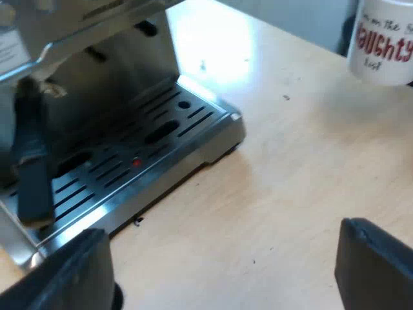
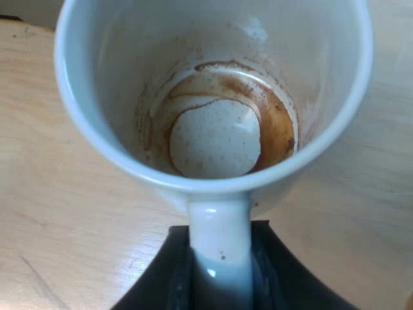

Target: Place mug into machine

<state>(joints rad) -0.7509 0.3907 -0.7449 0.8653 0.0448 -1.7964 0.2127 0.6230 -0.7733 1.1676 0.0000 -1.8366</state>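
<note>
In the left wrist view the espresso machine (image 1: 97, 77) and its slotted drip tray (image 1: 139, 161) are seen, with the white, red-lettered mug (image 1: 384, 42) well apart from them over the wooden table (image 1: 284, 174). In the right wrist view the mug's coffee-stained inside is seen, its handle (image 2: 219, 226) clamped by the right gripper (image 2: 221, 274). The left gripper (image 1: 219, 271) is spread wide, with nothing held.

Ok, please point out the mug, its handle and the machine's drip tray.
mug (image 2: 216, 139): right wrist view, stained inner bottom.
handle (image 2: 219, 242): right wrist view, its white middle.
drip tray (image 1: 145, 147): left wrist view, slotted metal top.
</note>
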